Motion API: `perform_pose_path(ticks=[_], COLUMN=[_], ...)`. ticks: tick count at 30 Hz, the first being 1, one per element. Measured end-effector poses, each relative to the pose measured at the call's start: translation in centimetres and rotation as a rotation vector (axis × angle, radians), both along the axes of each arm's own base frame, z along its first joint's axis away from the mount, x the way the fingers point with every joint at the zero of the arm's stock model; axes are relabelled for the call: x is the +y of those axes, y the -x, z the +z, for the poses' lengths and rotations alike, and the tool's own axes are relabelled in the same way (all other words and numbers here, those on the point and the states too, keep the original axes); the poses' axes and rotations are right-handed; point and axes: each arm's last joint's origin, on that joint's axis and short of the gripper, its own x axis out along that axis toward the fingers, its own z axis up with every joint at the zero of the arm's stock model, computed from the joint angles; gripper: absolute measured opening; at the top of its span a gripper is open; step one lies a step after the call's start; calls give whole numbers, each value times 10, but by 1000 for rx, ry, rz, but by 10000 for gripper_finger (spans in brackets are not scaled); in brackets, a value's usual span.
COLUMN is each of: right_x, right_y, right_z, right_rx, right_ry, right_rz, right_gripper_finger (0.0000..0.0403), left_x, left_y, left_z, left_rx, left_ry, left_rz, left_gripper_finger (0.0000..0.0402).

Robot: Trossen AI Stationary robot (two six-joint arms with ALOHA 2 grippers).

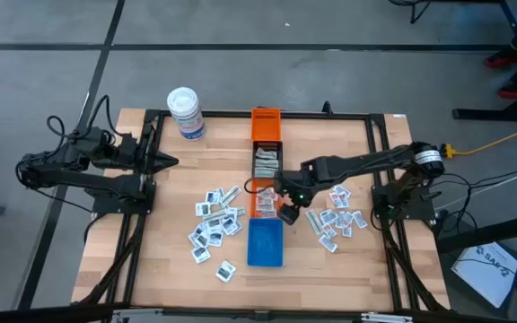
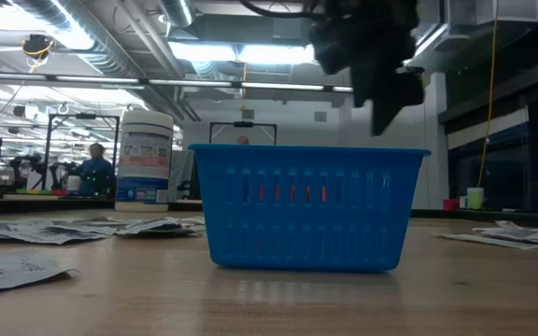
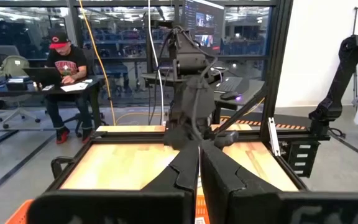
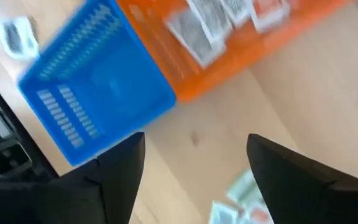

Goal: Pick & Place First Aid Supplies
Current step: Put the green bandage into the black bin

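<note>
The first aid packets lie flat on the table in two loose groups, a left group (image 1: pixel 214 224) and a right group (image 1: pixel 335 220). More packets (image 4: pixel 197 28) lie inside an orange bin (image 4: pixel 241 62). My right gripper (image 1: pixel 287 213) hangs open and empty above the bare table beside the blue bin (image 1: pixel 265 242). In the right wrist view it (image 4: pixel 194 143) has a few packets (image 4: pixel 229 205) near it. In the low view it (image 2: pixel 381 70) is above the blue bin (image 2: pixel 306 207). My left gripper (image 1: pixel 164 161) waits at the table's left side, fingers shut (image 3: pixel 199 180).
A row of bins runs down the table's middle: an orange one (image 1: pixel 266 121) at the far end, another orange one (image 1: pixel 266 163) with strips in it, then the blue one. A white tub (image 1: pixel 187 112) stands far left. A person sits beyond the table (image 3: pixel 64 68).
</note>
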Motion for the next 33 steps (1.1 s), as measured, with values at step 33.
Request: perform_pose_path(ticks=[33], right_x=[27], right_y=[66], right_z=[-102], right_rx=[88], right_ry=[242], right_rz=[-29], right_gripper_finger=[281], left_x=[0], left_y=[0], left_z=[0], left_rx=[0], left_ry=[0], left_rz=[0], left_gripper_finger=[9])
